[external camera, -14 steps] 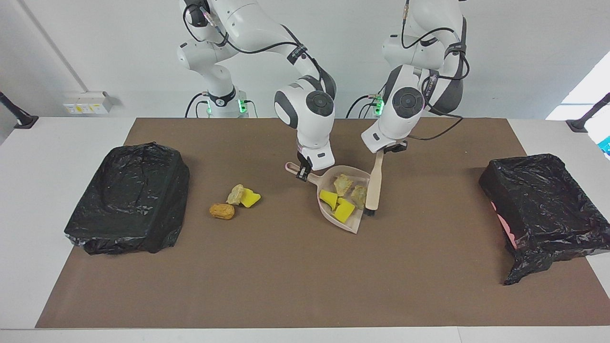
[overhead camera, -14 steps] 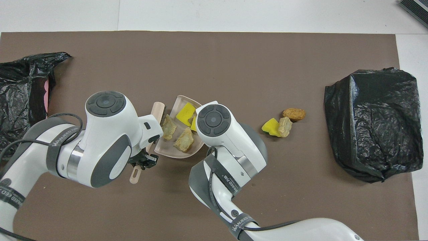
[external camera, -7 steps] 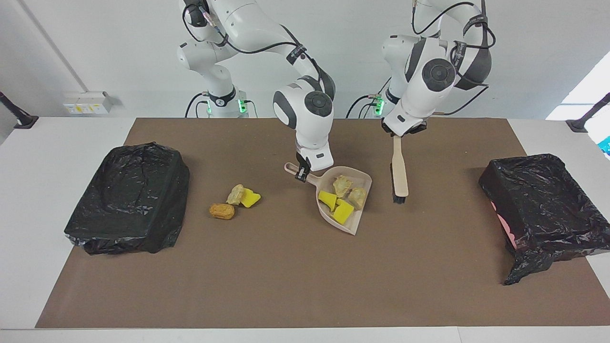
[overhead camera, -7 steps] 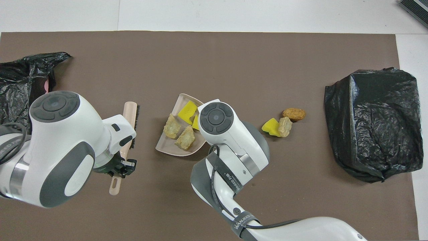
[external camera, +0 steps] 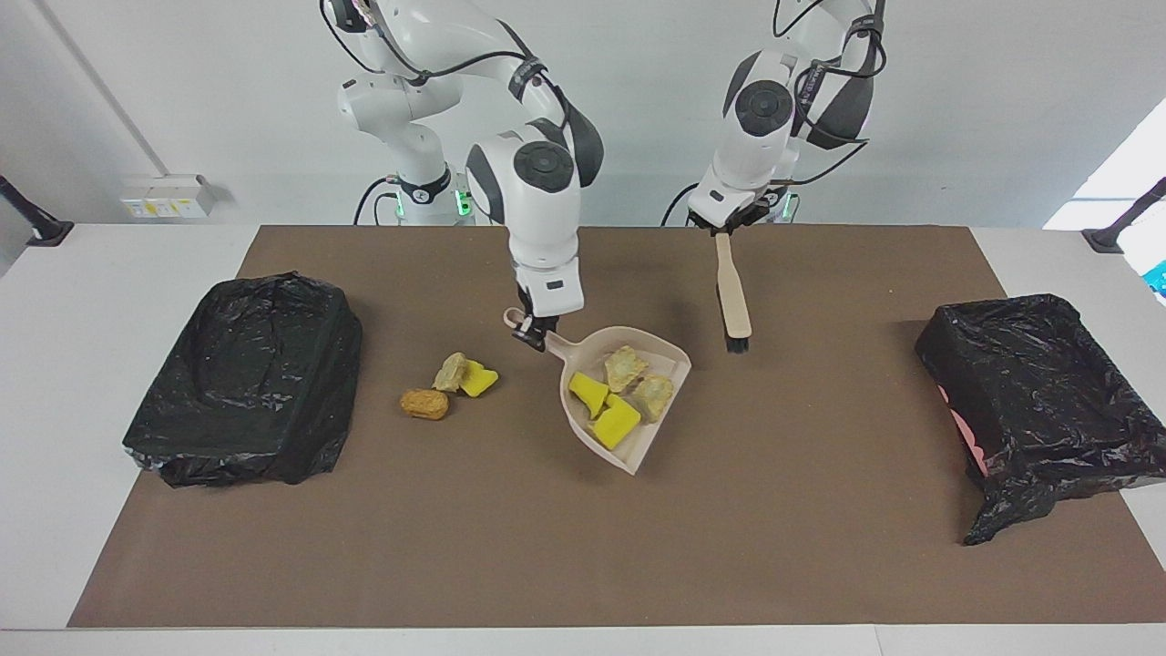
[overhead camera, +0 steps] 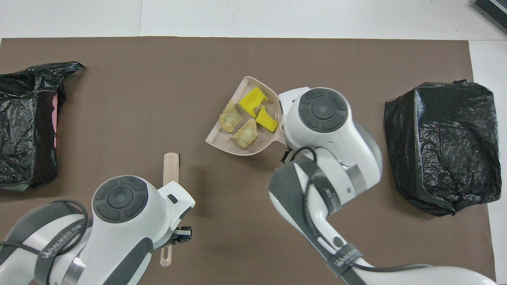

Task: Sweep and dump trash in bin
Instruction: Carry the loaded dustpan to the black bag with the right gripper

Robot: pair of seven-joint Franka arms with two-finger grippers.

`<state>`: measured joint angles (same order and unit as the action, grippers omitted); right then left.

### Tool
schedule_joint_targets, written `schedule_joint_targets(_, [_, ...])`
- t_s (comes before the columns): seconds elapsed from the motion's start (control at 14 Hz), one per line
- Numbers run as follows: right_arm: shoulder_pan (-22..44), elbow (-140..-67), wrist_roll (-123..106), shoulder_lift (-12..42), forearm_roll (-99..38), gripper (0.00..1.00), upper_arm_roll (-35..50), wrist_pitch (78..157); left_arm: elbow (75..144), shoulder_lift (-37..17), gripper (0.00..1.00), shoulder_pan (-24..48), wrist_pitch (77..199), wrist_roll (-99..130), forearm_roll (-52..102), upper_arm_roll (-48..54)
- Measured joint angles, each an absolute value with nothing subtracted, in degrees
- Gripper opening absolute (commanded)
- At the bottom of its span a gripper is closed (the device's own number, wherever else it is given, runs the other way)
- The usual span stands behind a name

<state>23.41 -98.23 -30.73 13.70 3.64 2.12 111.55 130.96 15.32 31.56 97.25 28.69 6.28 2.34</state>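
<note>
We see four trash pieces (external camera: 619, 394) in the dustpan (external camera: 658, 426) mid-table, three more (external camera: 450, 386) lying toward the right arm's end, and a bin (external camera: 1038, 401) at the left arm's end.

Four trash chunks (external camera: 619, 394) in dustpan (external camera: 669, 357); three (external camera: 451, 387) on mat.

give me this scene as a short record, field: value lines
right gripper: shut on dustpan handle
dustpan: holds four trash pieces, two yellow, two pale
left gripper: shut on brush handle
brush: hanging bristles down, beside the dustpan
loose trash: three pieces on the brown mat
bins: black-bagged, one at the left arm's end, one at the right arm's end
</note>
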Motion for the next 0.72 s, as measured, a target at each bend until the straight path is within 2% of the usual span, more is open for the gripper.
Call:
schedule_joint_targets(0.43, [6.2, -98.0, -49.4, 5.3, 3.8, 0.00, 1.6, 101.9, 139.9, 15.9, 0.00, 48.3, 111.7, 39.3, 13.9, 2.7])
schedule_joint_targets(0.72, [-11.0, -98.1, -74.0, 2.8, 4.3, 0.00, 1.4, 99.5, 143.9, 13.7, 0.00, 55.5, 120.6, 46.8, 16.3, 2.7])
